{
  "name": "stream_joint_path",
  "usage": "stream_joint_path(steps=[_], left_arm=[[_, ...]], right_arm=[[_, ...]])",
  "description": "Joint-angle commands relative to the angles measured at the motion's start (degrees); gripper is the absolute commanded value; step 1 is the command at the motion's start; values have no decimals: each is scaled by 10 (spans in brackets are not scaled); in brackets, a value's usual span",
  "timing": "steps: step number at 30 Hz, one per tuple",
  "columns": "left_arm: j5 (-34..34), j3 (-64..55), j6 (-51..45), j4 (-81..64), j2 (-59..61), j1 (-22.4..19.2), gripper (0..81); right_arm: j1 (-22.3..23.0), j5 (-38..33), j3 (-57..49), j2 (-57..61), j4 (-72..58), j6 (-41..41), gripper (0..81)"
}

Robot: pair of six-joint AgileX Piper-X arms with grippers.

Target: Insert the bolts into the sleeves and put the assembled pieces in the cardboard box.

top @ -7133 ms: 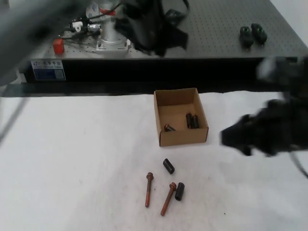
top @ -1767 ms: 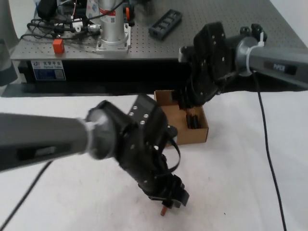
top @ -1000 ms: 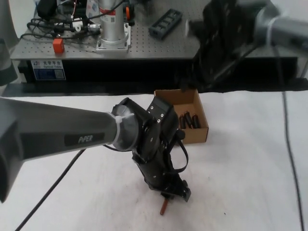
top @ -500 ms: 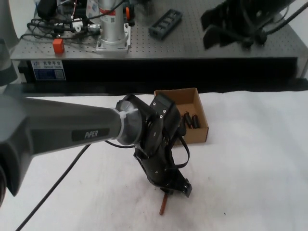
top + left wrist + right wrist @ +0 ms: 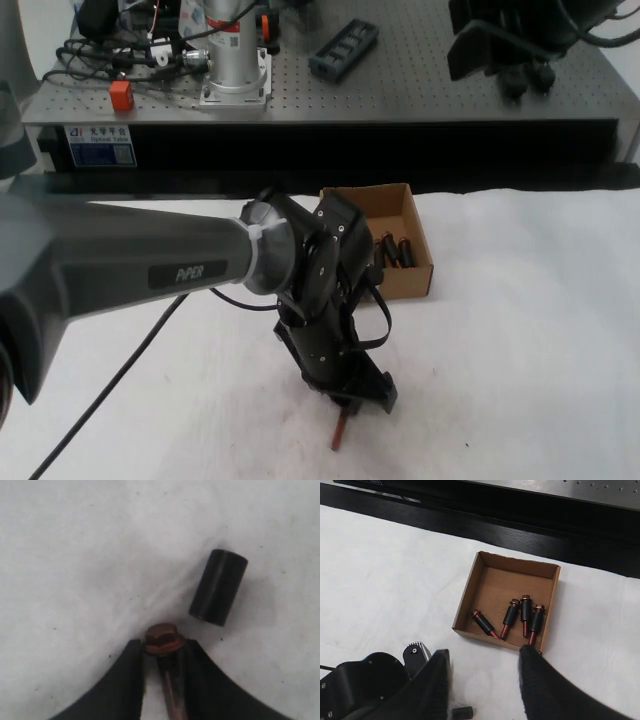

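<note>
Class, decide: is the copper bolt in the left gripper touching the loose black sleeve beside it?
Apart. The left wrist view shows white cloth between the head of the bolt and the nearest end of the sleeve.

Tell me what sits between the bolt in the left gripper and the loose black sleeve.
Only bare white cloth. In the left wrist view the bolt, gripped by the left gripper, lies apart from the sleeve.

Four assembled pieces (image 5: 511, 614), one cardboard box (image 5: 500, 587), one loose bolt (image 5: 162, 636) and one loose sleeve (image 5: 218, 587).
</note>
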Motion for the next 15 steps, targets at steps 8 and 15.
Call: stream_joint_path(steps=[8, 15], left_arm=[[34, 15, -22, 67, 19, -3, 46], [30, 15, -18, 113, 19, -3, 461]], right_arm=[[0, 0, -6, -21, 19, -2, 321], [0, 0, -6, -21, 20, -2, 321]])
